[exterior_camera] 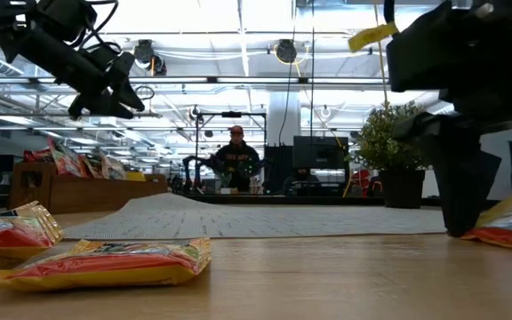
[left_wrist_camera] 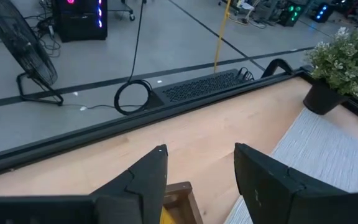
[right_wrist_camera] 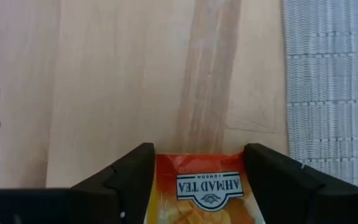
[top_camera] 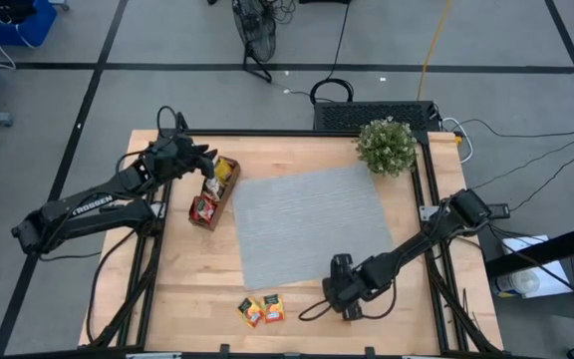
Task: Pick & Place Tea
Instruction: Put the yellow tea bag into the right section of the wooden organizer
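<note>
An orange tea sachet [right_wrist_camera: 207,186] with a pale label stands tilted on the wood near the table's front edge. My right gripper [right_wrist_camera: 199,180] points down over it, open, one finger on each side; the low view shows the sachet [exterior_camera: 505,236] beside the dark finger. Two more tea sachets [top_camera: 261,310] lie on the wood to its left. The wooden tray [top_camera: 212,194] at the left holds several sachets. My left gripper [left_wrist_camera: 197,168] hangs open and holding nothing above the tray's far end. My right gripper's fingers [right_wrist_camera: 129,180] come from above and stand on either side of the orange sachet's two opposite edges [right_wrist_camera: 160,186]. Whether they touch it I cannot tell. The sachet is tilted up from the table.
A grey woven mat [top_camera: 312,224] covers the table's middle. A potted plant [top_camera: 387,145] stands at the far right corner. A person [exterior_camera: 236,160] sits in the room beyond the far edge. Bare wood lies to the right of my right gripper.
</note>
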Motion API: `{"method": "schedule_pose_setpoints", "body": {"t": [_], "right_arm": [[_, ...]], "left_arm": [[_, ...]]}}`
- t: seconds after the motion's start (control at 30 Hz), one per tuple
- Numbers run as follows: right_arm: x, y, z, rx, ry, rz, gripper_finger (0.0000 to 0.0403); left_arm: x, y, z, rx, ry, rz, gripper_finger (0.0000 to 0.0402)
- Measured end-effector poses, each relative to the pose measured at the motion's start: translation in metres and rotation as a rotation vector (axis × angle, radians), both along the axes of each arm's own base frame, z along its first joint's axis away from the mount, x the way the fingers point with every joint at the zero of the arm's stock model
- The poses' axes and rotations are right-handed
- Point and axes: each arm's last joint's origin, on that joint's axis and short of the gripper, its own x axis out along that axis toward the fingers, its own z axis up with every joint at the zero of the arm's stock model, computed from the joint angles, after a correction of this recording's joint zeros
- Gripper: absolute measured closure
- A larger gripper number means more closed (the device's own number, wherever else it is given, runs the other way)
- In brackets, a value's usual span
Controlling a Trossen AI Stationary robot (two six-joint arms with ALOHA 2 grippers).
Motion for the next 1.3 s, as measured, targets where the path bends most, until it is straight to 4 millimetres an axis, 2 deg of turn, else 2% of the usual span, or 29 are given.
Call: {"method": "schedule_pose_setpoints", "body": {"t": [0.3,0.43,0.6,0.77,0.9,1.17,1.3], "right_arm": [[-0.005,-0.004,-0.003,0.001,0.046,-0.111,0.0207],[-0.01,-0.005,0.014,0.023,0.082,-0.105,0.023],[-0.006,0.004,0.052,-0.015,0.061,-0.049,0.0246],[-0.013,0.01,0.058,-0.089,0.155,-0.005,0.0246],[-0.025,0.004,0.037,-0.117,0.205,-0.017,0.0219],[-0.04,-0.008,-0.008,0.007,0.186,-0.072,0.0111],[-0.045,-0.011,-0.019,0.017,0.185,-0.081,0.0109]], "left_arm": [[0.0,0.0,0.0,0.002,0.002,0.001,0.0215],[0.0,0.0,0.0,0.003,0.002,0.001,0.0215],[0.0,0.0,0.0,0.003,0.003,0.001,0.0215],[0.0,0.0,0.0,0.003,0.003,0.001,0.0215],[0.0,0.0,0.0,0.003,0.003,0.001,0.0215],[0.0,0.0,0.0,0.003,0.003,0.0,0.0215],[0.0,0.0,0.0,0.003,0.003,0.0,0.0215]]}}
